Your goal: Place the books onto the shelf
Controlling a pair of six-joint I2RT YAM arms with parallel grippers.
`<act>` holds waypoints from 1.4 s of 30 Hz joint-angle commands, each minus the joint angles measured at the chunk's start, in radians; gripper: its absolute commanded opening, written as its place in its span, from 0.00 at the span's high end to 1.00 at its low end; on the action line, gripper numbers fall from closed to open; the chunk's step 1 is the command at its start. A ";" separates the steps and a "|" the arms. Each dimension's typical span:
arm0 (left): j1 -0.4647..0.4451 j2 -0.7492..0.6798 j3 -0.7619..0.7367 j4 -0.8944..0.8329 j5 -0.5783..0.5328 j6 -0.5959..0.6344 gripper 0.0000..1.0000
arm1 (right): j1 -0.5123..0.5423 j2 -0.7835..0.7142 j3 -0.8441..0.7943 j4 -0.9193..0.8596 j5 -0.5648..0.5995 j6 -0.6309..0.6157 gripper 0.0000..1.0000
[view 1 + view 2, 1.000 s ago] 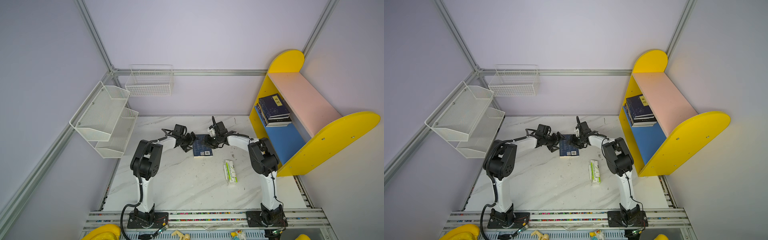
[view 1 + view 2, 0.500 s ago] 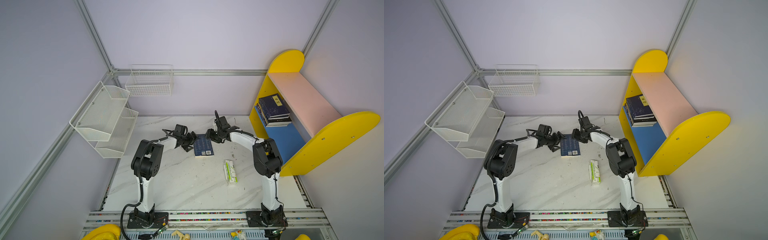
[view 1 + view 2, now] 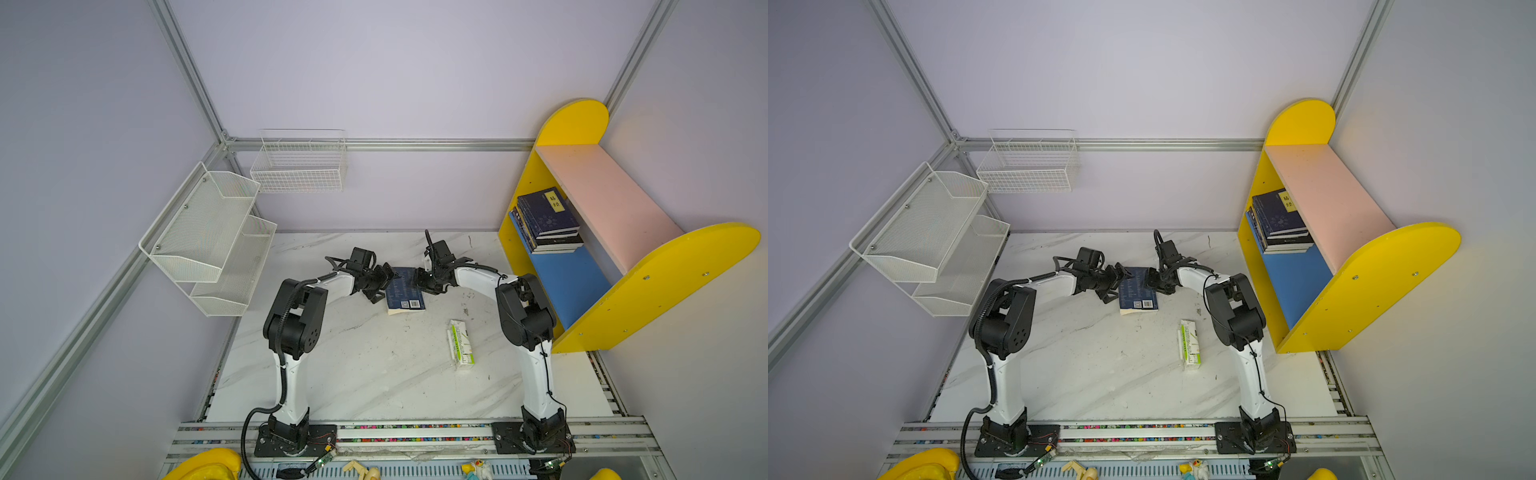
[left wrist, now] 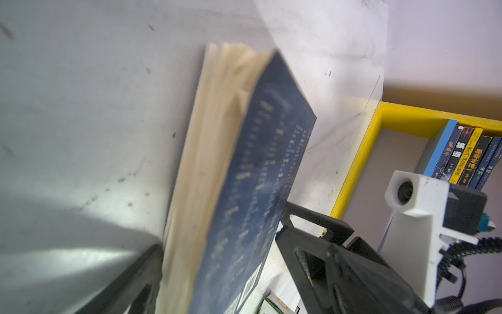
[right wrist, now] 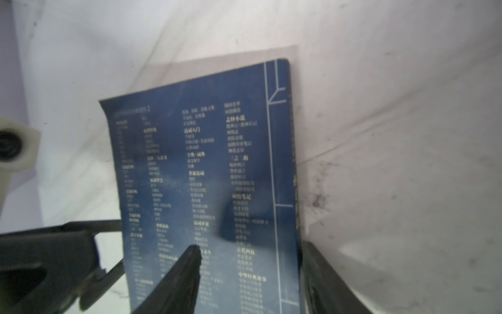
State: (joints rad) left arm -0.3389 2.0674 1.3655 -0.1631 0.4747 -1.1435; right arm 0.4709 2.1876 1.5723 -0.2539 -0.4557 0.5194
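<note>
Left tool (image 3: 382, 284) and right tool (image 3: 417, 280) flank book (image 3: 405, 293) edges.

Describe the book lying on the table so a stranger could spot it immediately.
Look at the white marble table beside the yellow shelf. Near its far middle, between the left gripper and the right gripper, a navy book lies with its barcode showing. It is the only book off the shelf; the nearby carton is green and white.

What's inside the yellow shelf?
Inside the shelf, a batch of books sits between the pink and blue boards, against the far end panel. The front navy cover hides the others' faces; only edges show. The pink board covers the compartment's back.
</note>
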 commanded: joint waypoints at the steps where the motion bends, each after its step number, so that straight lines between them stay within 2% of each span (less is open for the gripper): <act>1: -0.039 0.055 0.044 0.032 0.044 -0.033 0.08 | 0.024 -0.048 -0.049 0.243 -0.319 0.110 0.39; 5: -0.040 0.049 0.020 0.082 0.051 -0.064 0.08 | -0.037 -0.138 -0.145 0.522 -0.416 0.299 0.40; 7: -0.040 0.046 0.019 0.084 0.047 -0.064 0.08 | -0.053 -0.158 -0.160 0.581 -0.427 0.340 0.41; 10: -0.040 0.038 0.011 0.090 0.038 -0.064 0.08 | -0.055 -0.158 -0.143 0.541 -0.396 0.330 0.46; 14: -0.040 0.032 0.002 0.093 0.035 -0.067 0.08 | -0.057 -0.164 -0.143 0.498 -0.331 0.321 0.57; 17: -0.040 0.031 0.001 0.093 0.037 -0.067 0.08 | -0.058 -0.170 -0.123 0.416 -0.286 0.273 0.63; 19: -0.040 0.032 0.002 0.093 0.036 -0.067 0.08 | -0.057 -0.165 -0.089 0.300 -0.237 0.207 0.63; 20: -0.040 0.032 0.004 0.093 0.035 -0.067 0.08 | -0.055 -0.163 -0.070 0.237 -0.214 0.153 0.60; 23: -0.040 0.031 0.010 0.093 0.037 -0.064 0.08 | -0.041 -0.164 -0.056 0.155 -0.161 0.106 0.51; 28: -0.040 0.011 0.011 0.089 0.036 -0.053 0.08 | -0.012 -0.145 -0.055 0.158 -0.149 0.089 0.46; 31: -0.038 -0.020 0.017 0.013 -0.007 -0.006 0.08 | -0.001 -0.130 -0.051 0.188 -0.149 0.107 0.46; 35: -0.009 -0.076 -0.025 -0.025 -0.063 0.021 0.09 | 0.003 -0.118 -0.042 0.230 -0.161 0.137 0.47; 39: 0.021 -0.124 -0.051 -0.040 -0.081 0.046 0.11 | 0.005 -0.107 -0.001 0.188 -0.133 0.117 0.46; 42: 0.042 -0.157 -0.065 -0.041 -0.081 0.065 0.12 | 0.005 -0.113 0.000 0.200 -0.130 0.120 0.43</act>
State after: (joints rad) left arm -0.3199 1.9823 1.3369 -0.1989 0.4122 -1.1278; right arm 0.4717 2.0701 1.5486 -0.0559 -0.6010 0.6472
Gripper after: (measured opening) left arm 0.882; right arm 0.566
